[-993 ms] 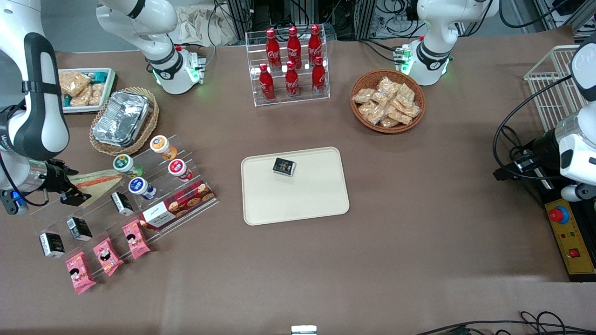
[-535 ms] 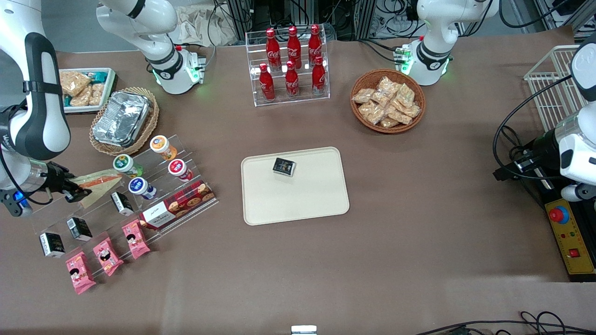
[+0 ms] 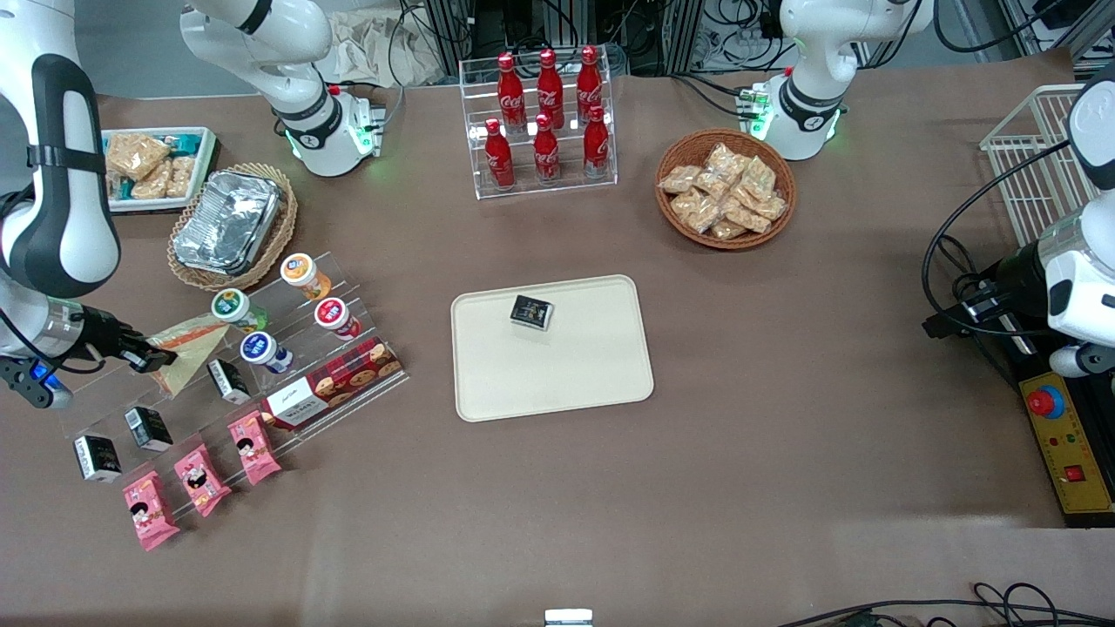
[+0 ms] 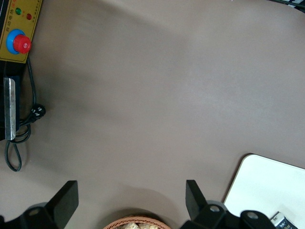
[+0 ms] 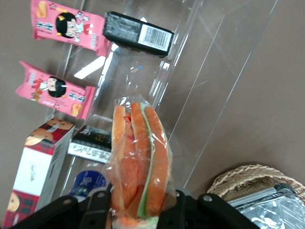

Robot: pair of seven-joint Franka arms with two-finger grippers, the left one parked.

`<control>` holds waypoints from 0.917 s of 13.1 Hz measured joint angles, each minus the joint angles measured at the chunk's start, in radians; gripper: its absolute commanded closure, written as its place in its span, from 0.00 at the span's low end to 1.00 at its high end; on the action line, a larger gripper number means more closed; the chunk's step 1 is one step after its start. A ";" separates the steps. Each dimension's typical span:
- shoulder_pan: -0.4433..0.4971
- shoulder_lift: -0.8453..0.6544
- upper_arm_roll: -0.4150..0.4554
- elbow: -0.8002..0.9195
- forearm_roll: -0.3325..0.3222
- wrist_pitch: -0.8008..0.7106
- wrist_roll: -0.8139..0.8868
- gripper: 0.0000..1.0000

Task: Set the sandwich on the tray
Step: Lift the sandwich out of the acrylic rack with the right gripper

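The gripper point(image 3: 155, 356) is closed on the wide end of the sandwich point(image 3: 183, 345), fingers pinching the wrap from both flat sides so the soft bread is squeezed across its layers and not crushed end-on; in the wrist view the sandwich point(image 5: 139, 162) stands out from between the fingers point(image 5: 97, 212) with its filling edge facing the camera, not yet lifted clear of the clear stepped rack point(image 3: 222, 366) below it. The grip sits at the end away from the rack's cups, probably because that end was the only one open to approach. At about 2 o'clock from the gripper in the front view stand the lidded cups point(image 3: 261, 348) on the rack's upper steps, and at 5 o'clock the black boxes point(image 3: 148, 427) and pink packets point(image 3: 196, 477) on the lower ones, close enough that a sideways swing could knock them. The tray point(image 3: 575, 383) lies toward 3 o'clock, well apart, near the table's middle, and carries one small black box point(image 3: 531, 311) in the part farther from the camera; the bare nearer part looks like the natural spot to set the sandwich down, so the carry across is yet to be made
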 measured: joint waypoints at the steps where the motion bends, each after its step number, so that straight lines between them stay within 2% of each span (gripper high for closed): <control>1: 0.000 -0.002 -0.001 0.035 0.000 -0.041 -0.017 1.00; 9: 0.002 -0.025 0.006 0.326 0.007 -0.387 -0.081 1.00; 12: 0.006 -0.027 0.077 0.367 0.015 -0.416 -0.015 1.00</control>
